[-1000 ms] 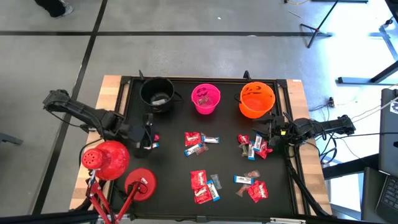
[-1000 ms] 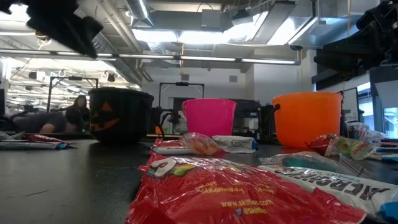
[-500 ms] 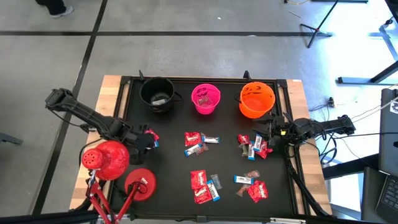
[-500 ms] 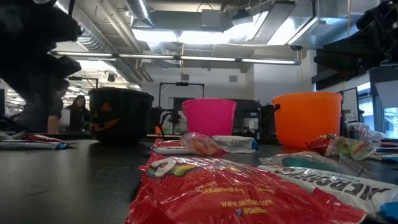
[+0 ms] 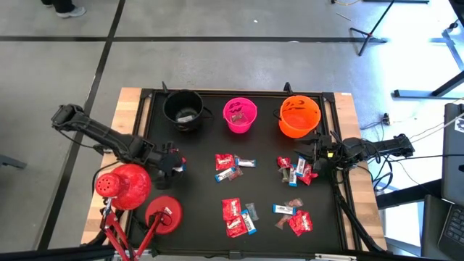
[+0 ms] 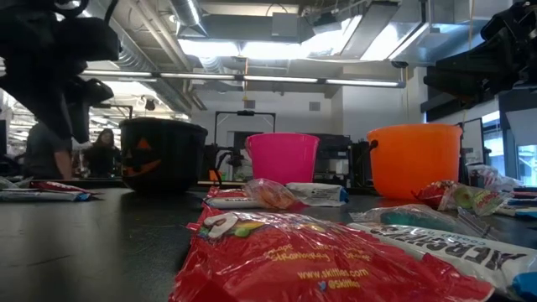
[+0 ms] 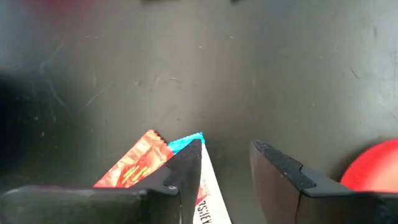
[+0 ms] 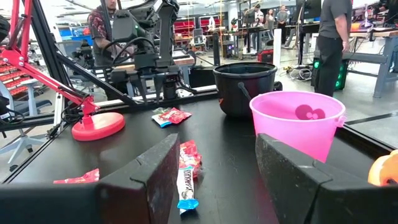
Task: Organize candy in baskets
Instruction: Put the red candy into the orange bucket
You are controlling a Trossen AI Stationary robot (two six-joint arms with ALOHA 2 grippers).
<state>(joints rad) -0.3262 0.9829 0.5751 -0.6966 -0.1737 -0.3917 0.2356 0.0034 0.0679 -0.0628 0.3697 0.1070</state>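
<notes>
The step in hand looks like a pick-up at the left side of the black counter (image 5: 196, 217). The left pincer (image 5: 171, 162) hangs low over 2 small flat wrapped sweets, a red one (image 7: 134, 163) and a blue-and-white one (image 7: 202, 186), which lie together on the counter. Its dark fingers (image 7: 283, 171) are parted and hold nothing, and the blue-and-white wrapper runs under the gap between them.

The right pincer (image 5: 316, 155) waits at the right edge beside a cluster of red and blue-and-white sweets (image 5: 296, 171), its fingers spread and empty.

The 3 buckets stand in a row along the far edge: the black cauldron-shaped bucket (image 5: 183, 109), the pink round bucket (image 5: 240, 115) and the orange jack-o'-lantern bucket (image 5: 299, 116). More sweets lie scattered mid-counter (image 5: 233, 167), so most of the sorting seems undone.

Next, the left pincer likely needs to settle onto 1 wrapper, close, lift, and carry it to a bucket.

Compared with a second ago, the left arm has drawn back slightly toward the red dome lamp (image 5: 122, 186) and come lower in the table-level view; the right arm has not moved.
</notes>
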